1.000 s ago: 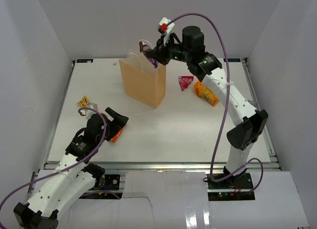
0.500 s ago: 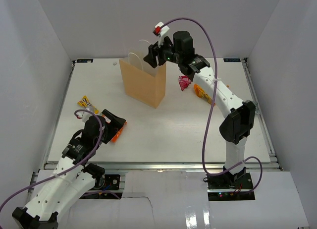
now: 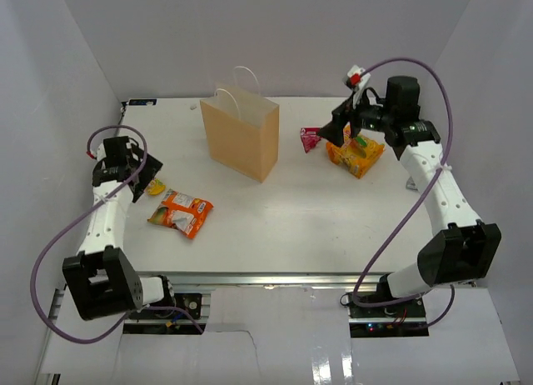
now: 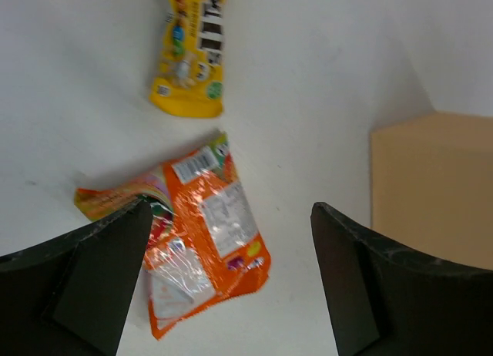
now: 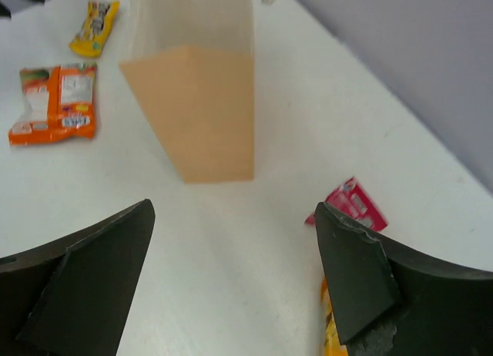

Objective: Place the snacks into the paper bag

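Observation:
The tan paper bag (image 3: 241, 139) stands upright at the back middle of the table, and it also shows in the right wrist view (image 5: 196, 117). Four snacks lie on the table. An orange-white packet (image 3: 181, 212) and a small yellow packet (image 3: 154, 186) are at the left. A red triangular packet (image 3: 311, 138) and an orange-yellow pouch (image 3: 354, 154) are right of the bag. My left gripper (image 3: 136, 170) hovers open over the orange-white packet (image 4: 192, 233) and the yellow one (image 4: 189, 55). My right gripper (image 3: 333, 133) hangs open and empty above the red packet (image 5: 350, 206).
White walls close in the table on the left, back and right. The bag's thin white handles (image 3: 237, 97) stick up above its mouth. The bag's inside shows in part through its open mouth.
My right gripper has left the bag's mouth, swung right over the red packet and opened; the dark packet it held no longer shows. My left arm has swung left towards the yellow packet.

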